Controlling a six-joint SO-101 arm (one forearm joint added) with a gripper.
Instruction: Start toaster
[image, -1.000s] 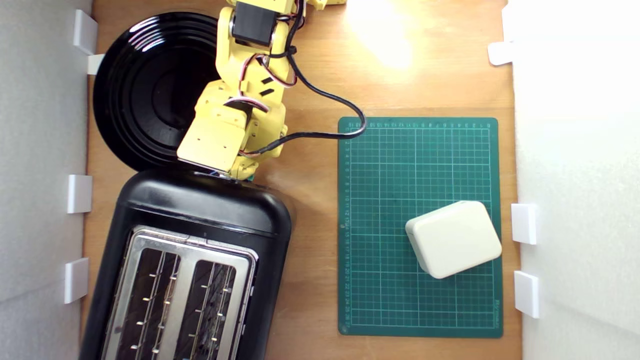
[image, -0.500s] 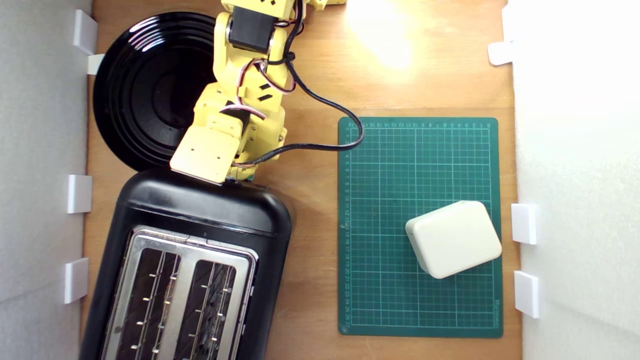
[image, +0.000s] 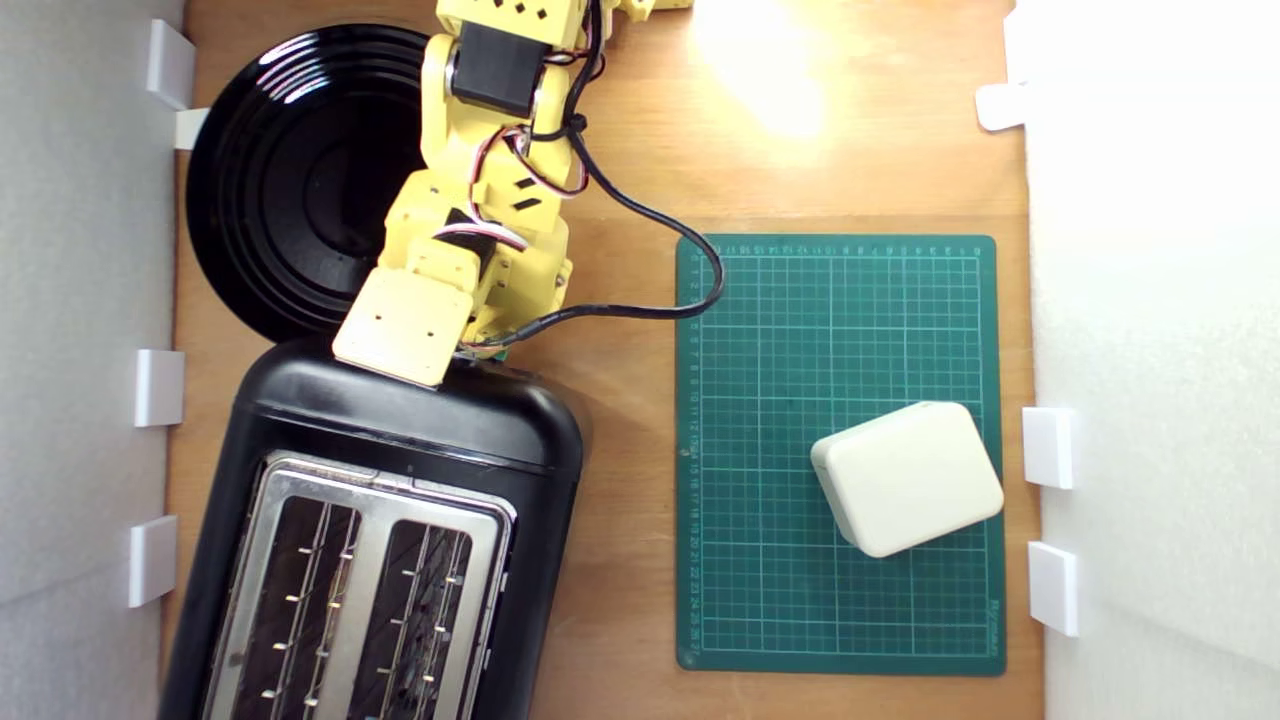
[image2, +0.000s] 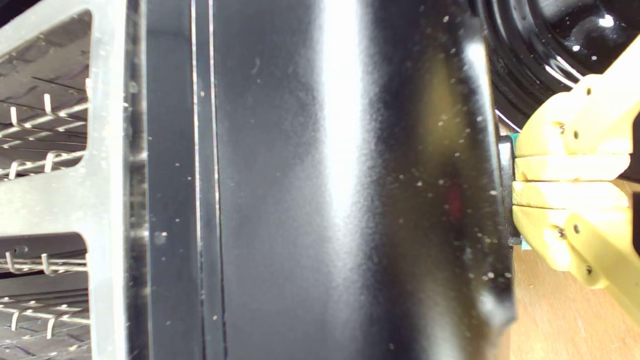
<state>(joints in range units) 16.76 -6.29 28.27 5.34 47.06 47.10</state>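
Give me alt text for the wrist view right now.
The yellow end effector, its fingers pressed together, sits on the teal lever knob at the end of the glossy black toaster. The toaster's silver top plate and empty wire slots are visible, with a black ribbed plate beyond.

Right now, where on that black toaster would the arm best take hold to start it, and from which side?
On the small teal lever knob at the toaster's end wall facing the black plate. It is the only part jutting from the smooth casing, so approach from the plate side, above it. The gripper, jaws together, already rests there.
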